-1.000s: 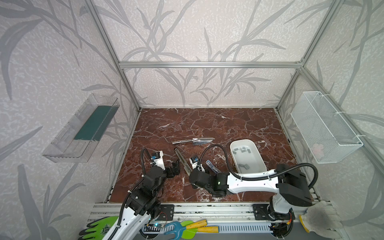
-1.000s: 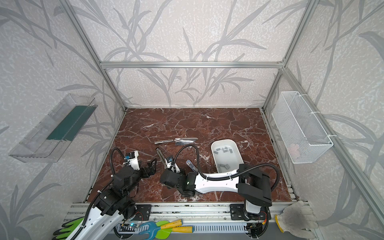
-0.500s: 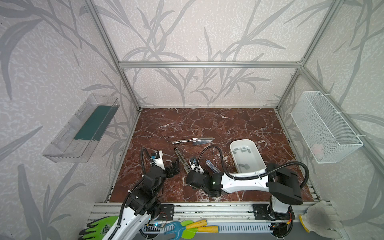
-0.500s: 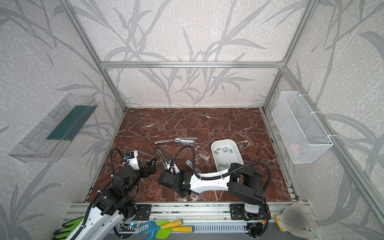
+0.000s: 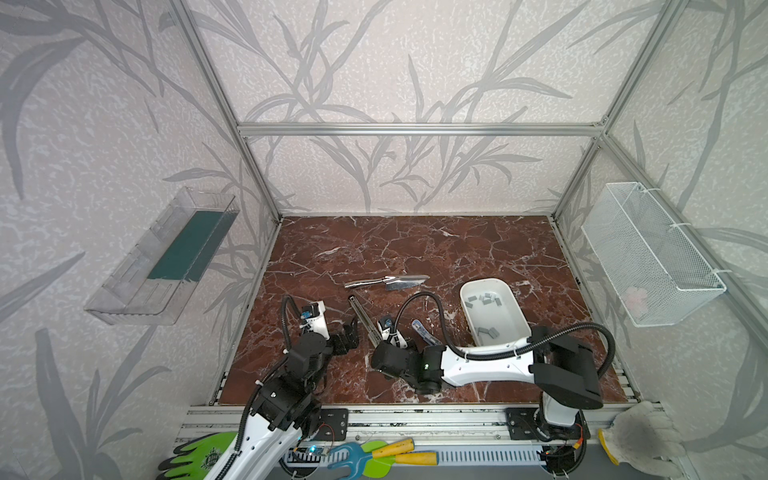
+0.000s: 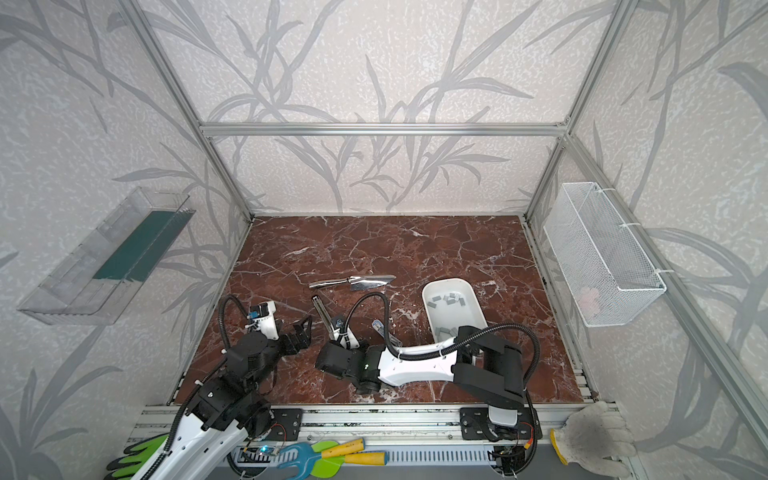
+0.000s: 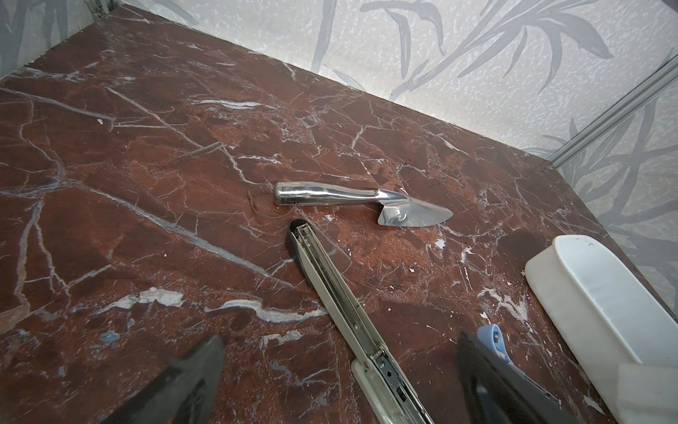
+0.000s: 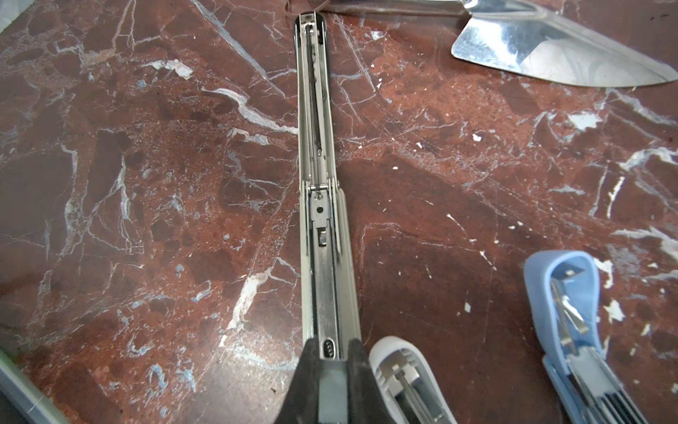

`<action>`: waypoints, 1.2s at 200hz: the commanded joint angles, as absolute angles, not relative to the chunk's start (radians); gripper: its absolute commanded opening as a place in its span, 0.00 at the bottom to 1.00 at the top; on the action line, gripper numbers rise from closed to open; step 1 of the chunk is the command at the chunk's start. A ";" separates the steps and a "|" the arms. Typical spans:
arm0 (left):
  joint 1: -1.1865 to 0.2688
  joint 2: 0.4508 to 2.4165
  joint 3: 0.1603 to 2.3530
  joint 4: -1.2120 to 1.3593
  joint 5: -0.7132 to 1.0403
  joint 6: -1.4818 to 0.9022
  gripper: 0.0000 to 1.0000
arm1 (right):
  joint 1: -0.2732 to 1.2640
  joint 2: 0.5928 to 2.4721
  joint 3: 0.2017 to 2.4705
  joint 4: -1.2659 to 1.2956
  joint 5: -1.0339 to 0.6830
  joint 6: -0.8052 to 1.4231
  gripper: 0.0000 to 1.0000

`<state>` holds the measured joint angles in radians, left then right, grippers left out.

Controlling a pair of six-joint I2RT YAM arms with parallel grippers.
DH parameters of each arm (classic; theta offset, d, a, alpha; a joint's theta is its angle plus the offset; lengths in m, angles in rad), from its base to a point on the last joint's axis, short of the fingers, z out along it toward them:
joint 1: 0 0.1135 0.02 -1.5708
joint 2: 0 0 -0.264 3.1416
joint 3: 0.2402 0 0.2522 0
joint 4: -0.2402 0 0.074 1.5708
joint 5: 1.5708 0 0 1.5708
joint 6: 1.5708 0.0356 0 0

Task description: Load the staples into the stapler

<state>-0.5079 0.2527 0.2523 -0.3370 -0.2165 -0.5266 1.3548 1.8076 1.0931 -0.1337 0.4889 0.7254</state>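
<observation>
**Two small heaps of staples (image 5: 484, 298) in the tray (image 5: 494, 318); my right gripper (image 8: 332, 352) pinched at the stapler (image 8: 322, 220)**

The staples are short, flat grey strips, dull metal against the white plastic. In both top views one loose scatter lies at the tray's far end and a few more sit side by side toward its near end. All are well apart from the stapler, which is folded out flat on the red marble table (image 5: 415, 249). It has a long pale body with a bare steel channel and a thin spring running along it. Its far tip lies near the handle of a shiny metal server (image 5: 388, 282).

My right jaws stand almost together over the channel's near end. A grey patch shows between the pads, and I cannot tell whether it is a strip or part of my own gripper. My left gripper (image 7: 335, 343) is spread wide with nothing in it, just beside the stapler.

In both top views my right arm (image 5: 486, 365) covers the stapler's near part and my right fingertips, and it crosses the tray's near rim. The strips are too small there to count surely. A white stapler (image 8: 407, 374) and a blue stapler (image 8: 572, 315) are cut off at the right wrist view's edge.
</observation>
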 commanded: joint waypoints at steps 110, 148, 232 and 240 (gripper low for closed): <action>-0.503 0.244 0.239 -0.341 -0.248 -0.534 0.99 | 1.351 1.845 1.125 -0.144 0.474 0.721 0.09; -0.503 0.244 0.239 -0.340 -0.247 -0.534 0.99 | 1.346 1.848 1.123 -0.143 0.471 0.726 0.09; -0.502 0.244 0.239 -0.340 -0.247 -0.534 0.99 | 1.346 1.819 1.138 -0.168 0.461 0.684 0.09; -0.502 0.243 0.239 -0.340 -0.247 -0.535 0.99 | 1.346 1.811 1.135 -0.154 0.456 0.663 0.08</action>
